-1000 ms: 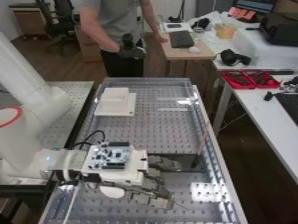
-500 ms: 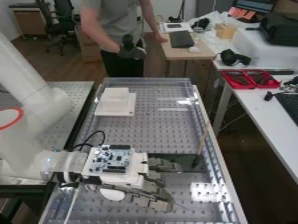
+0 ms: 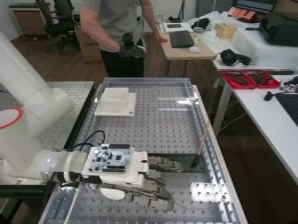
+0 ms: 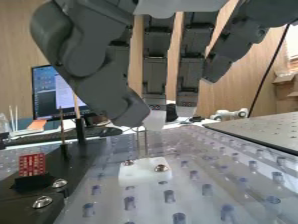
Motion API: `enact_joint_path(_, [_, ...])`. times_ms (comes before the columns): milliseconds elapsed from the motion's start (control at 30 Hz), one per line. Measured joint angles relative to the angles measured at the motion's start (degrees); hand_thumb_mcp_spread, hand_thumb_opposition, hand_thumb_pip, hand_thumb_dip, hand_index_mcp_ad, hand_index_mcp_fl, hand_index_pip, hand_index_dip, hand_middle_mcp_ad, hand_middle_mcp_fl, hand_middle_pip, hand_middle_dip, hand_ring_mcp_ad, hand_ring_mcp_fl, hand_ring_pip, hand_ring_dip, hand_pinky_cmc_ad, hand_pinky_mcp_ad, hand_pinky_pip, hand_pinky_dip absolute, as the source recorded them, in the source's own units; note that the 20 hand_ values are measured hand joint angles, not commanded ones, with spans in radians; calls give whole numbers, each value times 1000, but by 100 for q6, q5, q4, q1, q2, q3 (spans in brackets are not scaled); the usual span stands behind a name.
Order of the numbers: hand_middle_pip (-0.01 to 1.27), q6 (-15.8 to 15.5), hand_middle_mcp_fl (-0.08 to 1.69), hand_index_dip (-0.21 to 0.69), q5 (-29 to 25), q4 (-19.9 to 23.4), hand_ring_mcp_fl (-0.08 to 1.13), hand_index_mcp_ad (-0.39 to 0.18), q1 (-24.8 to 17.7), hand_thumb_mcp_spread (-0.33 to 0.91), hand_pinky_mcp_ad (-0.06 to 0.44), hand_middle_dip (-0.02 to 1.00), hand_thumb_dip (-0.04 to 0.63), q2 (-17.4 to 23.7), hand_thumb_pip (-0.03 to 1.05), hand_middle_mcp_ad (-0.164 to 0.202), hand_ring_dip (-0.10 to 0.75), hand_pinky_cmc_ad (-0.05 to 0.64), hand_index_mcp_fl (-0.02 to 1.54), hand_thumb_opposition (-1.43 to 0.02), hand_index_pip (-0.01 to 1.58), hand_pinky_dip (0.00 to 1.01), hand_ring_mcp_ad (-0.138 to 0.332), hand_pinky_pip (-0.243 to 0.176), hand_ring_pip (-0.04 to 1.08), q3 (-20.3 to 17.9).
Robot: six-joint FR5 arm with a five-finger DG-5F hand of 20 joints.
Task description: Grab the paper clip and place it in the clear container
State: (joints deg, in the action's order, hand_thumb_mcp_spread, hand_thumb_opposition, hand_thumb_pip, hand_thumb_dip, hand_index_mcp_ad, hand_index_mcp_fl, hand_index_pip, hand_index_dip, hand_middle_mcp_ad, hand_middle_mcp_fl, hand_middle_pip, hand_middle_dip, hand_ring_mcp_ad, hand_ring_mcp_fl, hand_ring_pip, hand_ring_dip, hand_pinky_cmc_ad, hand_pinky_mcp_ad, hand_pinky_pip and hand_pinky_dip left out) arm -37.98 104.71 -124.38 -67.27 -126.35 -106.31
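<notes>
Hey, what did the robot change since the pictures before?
Only a tiny bit! The hand shifted slightly down the high view compared with the first picture. I can't tell whether it has taken hold of the clip. The white block at the bench's far end stayed put, and so did the thin stick.

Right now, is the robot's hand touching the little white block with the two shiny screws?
Apart. The wrist view shows it: the hand hangs above the white block, with the perforated surface visible between them.
</notes>
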Motion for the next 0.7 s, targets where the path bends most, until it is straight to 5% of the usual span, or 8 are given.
enact_joint_path(467, [1086, 6, 229, -188, -63, -101, 222, -190, -12, 560, 129, 672, 333, 49, 862, -26, 398, 494, 42, -817, 691, 248, 58, 82, 667, 10])
enact_joint_path(700, [1084, -11, 169, -188, -82, -17, 164, -190, -28, 565, 133, 679, 333, 87, 895, -26, 393, 494, 21, -831, 674, 274, 63, 49, 686, -21])
